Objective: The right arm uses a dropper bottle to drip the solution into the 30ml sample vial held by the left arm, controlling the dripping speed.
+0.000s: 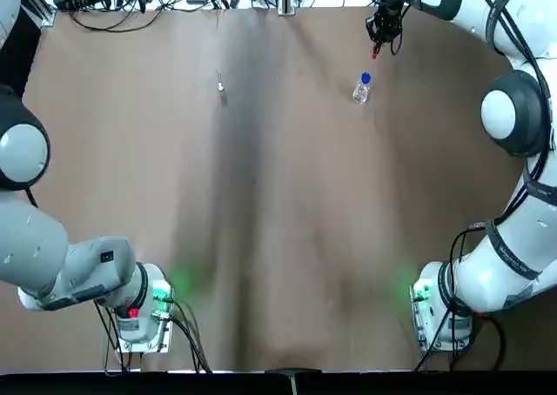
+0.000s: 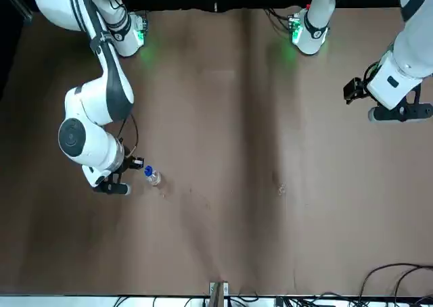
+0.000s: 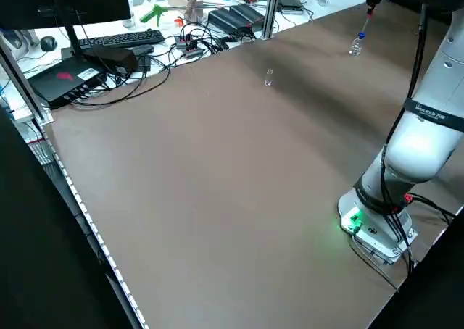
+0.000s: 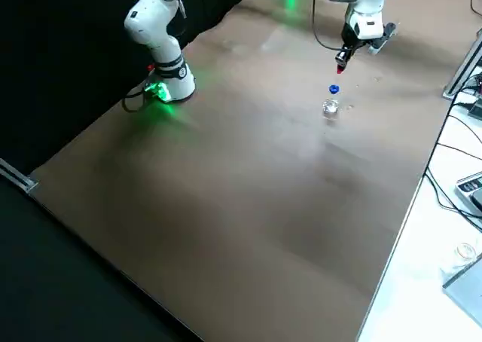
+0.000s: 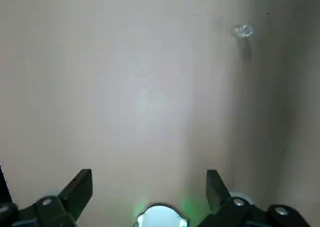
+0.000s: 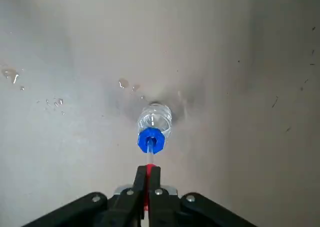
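The small clear dropper bottle with a blue collar point(image 6: 154, 125) is pinched at its red tip by the right tool point(image 6: 148, 179); the tiny clear glass sample vial point(image 1: 221, 86) is left ungrasped on the brown counter point(image 1: 278, 238), the left tool point(image 5: 149, 189) spread apart; no dripping is begun.

1. The dropper bottle point(image 6: 154, 121): clear glass, blue collar, red tip.
2. The sample vial point(image 5: 245, 31): clear, pale glint.
3. The table point(image 1: 287, 204): plain brown.
4. Both arm bases: green lights.
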`<state>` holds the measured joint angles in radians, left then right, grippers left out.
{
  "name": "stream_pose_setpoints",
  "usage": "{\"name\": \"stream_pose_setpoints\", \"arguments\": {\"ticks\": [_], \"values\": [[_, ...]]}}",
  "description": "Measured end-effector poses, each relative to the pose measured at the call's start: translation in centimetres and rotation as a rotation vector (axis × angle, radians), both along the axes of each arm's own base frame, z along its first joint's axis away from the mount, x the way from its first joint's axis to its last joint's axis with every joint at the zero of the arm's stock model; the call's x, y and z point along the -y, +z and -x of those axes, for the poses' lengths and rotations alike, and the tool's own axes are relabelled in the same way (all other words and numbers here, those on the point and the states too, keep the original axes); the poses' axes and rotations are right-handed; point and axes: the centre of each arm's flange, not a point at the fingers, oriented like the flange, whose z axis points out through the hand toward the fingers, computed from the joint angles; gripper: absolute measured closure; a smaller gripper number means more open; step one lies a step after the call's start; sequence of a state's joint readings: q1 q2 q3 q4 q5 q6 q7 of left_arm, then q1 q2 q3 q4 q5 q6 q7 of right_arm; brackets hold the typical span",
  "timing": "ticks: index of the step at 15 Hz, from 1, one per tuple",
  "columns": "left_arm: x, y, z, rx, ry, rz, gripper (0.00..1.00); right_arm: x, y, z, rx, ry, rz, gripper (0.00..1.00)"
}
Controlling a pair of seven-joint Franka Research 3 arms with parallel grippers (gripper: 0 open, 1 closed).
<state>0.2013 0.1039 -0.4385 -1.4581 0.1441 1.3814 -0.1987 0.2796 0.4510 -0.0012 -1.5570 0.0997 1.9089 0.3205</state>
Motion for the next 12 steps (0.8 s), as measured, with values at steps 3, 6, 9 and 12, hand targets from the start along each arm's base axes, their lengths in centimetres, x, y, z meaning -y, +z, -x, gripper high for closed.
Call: {"name": "stream_pose_setpoints", "arguments": {"ticks": [3, 6, 9, 12], "values": [[-0.2, -0.3, -0.4, 0.011, 0.004, 0.004, 0.0, 0.0, -0.1, 0.1, -0.008, 0.001, 0.002, 0.96], [-0.2, -0.9, -0.8, 0.019, 0.016, 0.007, 0.0, 0.0, -0.3, 0.1, -0.011, 0.001, 0.003, 0.96], [-1.0, -0.8, -1.0, 0.018, 0.061, 0.045, 0.0, -0.4, -0.7, 0.2, -0.018, 0.006, 0.005, 0.96], [-3.1, 0.9, 0.1, 0.037, 0.096, 0.092, 0.0, -0.5, -1.3, 0.1, -0.014, 0.006, 0.005, 0.96]]}}
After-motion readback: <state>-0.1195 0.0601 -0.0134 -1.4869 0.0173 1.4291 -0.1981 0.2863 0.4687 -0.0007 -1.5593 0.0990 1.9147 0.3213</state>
